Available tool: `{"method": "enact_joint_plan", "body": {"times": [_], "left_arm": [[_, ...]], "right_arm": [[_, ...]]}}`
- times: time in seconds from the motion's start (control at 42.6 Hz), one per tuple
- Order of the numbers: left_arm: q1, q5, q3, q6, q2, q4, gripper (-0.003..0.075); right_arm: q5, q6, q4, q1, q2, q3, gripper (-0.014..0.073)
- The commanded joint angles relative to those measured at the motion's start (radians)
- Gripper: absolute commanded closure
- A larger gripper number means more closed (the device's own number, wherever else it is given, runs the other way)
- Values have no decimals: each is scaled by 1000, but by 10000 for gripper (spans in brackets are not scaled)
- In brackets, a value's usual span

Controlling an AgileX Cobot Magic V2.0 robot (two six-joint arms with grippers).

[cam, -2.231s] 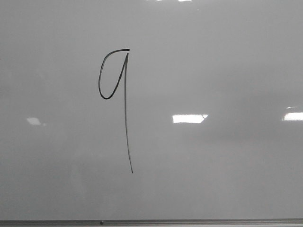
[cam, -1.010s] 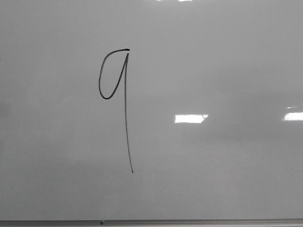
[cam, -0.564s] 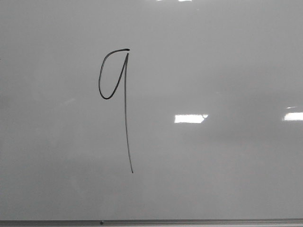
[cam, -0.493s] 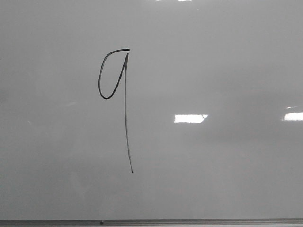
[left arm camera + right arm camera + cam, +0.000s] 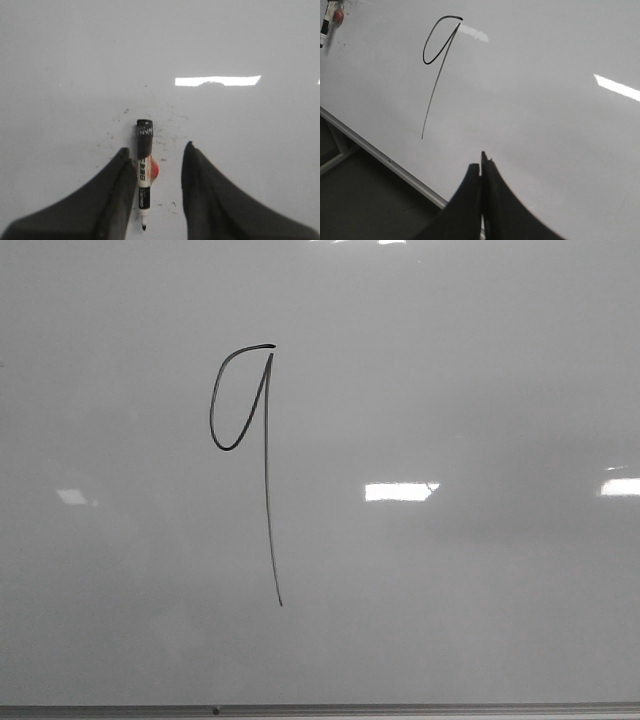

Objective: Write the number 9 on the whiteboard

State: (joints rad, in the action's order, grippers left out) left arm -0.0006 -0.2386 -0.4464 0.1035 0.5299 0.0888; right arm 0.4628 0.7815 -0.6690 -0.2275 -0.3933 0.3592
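The number 9 (image 5: 266, 490) is a thin black marker line on the whiteboard (image 5: 450, 370), left of centre, with a narrow loop and a long tail. It also shows in the right wrist view (image 5: 435, 82). No gripper shows in the front view. My left gripper (image 5: 156, 147) is open over the whiteboard (image 5: 225, 40). An uncapped black-and-white marker (image 5: 143, 170) lies on the board between its fingers, close against one finger, with a red spot beside it. My right gripper (image 5: 481, 167) is shut and empty above the board's near edge.
A metal-grey edge strip (image 5: 400, 708) runs along the board's near side and shows in the right wrist view (image 5: 380, 155), with dark floor and a frame leg (image 5: 340, 150) beyond it. The marker shows far off in that view (image 5: 325, 22). Bright glare patches (image 5: 398, 491) lie on the board.
The number 9 is unchanged. A small glare patch at the left of the board, gone in the frames of the last second, shows again now.
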Motion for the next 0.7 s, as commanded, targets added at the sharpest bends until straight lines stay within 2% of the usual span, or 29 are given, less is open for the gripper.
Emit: {"method": "enact_joint_plan", "body": {"times": [0.0,0.047,0.094,0.681], "left_arm": [[1,-51,-25,3,-95,7,636],[1,-84,-25,3,-143,7,707],[1,-96,-25,3,-181,7,738],[1,-99,-25,3,-230,7,739]], "right_arm": [[-63,1,-27,6,-2,26,664],[-63,1,-27,6,-2,26,664],[-63,1,-27,6,-2,26,664],[-63,1,-27,6,-2,26,664]]}}
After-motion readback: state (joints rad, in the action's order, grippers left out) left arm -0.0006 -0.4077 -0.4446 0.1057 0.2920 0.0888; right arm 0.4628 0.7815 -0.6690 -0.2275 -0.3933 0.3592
